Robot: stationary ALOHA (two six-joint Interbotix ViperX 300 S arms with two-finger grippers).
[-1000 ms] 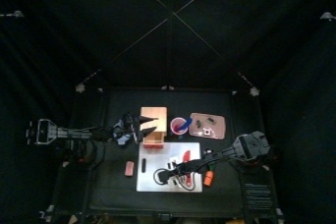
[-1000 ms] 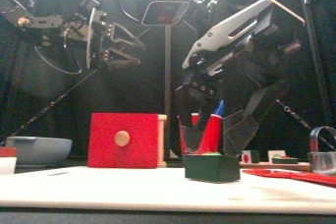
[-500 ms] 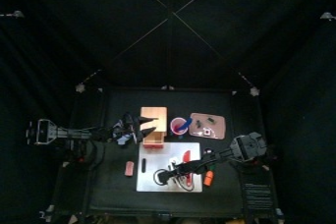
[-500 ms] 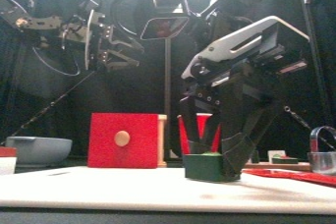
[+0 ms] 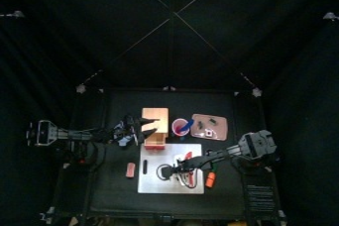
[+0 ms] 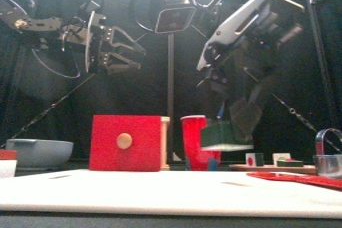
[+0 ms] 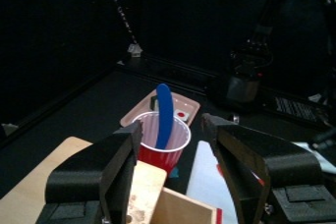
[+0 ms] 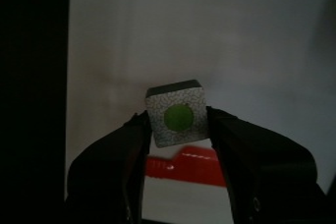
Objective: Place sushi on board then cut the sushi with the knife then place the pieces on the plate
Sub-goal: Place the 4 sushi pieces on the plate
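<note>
while the right tool (image 8: pixel 179 126) pinches one sushi piece (image 8: pixel 175 110) by its sides over the white board (image 8: pixel 157 31), a thin grip could let it twist out short of the pink plate (image 5: pixel 223 124); the left tool (image 7: pixel 180 132) hangs wide open by the red cup (image 7: pixel 163 156).

Left gripper (image 7: pixel 178 132), jaws spread, over wooden box (image 7: pixel 46 184); red cup (image 7: pixel 164 152) holding blue knife (image 7: pixel 165 110) ahead.
</note>
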